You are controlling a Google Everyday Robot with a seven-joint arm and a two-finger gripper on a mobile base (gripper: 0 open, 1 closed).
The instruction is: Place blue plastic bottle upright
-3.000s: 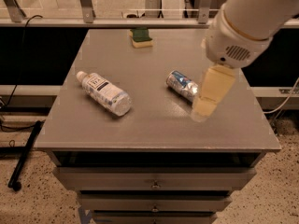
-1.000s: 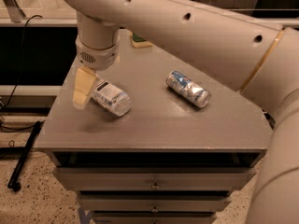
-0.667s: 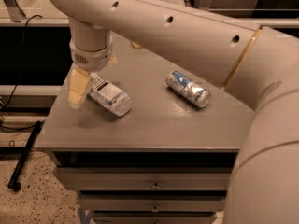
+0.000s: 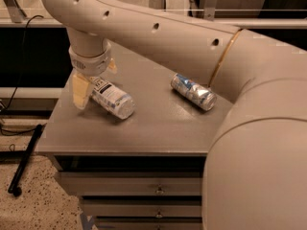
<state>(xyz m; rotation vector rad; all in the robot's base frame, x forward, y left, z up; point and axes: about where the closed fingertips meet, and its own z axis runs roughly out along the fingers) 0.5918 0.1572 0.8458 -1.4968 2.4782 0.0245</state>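
Dim warm light, tool (image 4: 92,88) casting soft shadow at table's (image 4: 158,126) left

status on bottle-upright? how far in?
Done: the tool is at the cap end of the small clear plastic bottle with a white label, on the left of the grey table.
In hand: the grasp; the bottle is not yet gripped.
Left: the bottle lies on its side, so lifting, standing it up and release remain.
The crushed silver-blue can lies apart, to the right.

End effector (image 4: 95,83) at bottle (image 4: 115,102), can (image 4: 194,92) right
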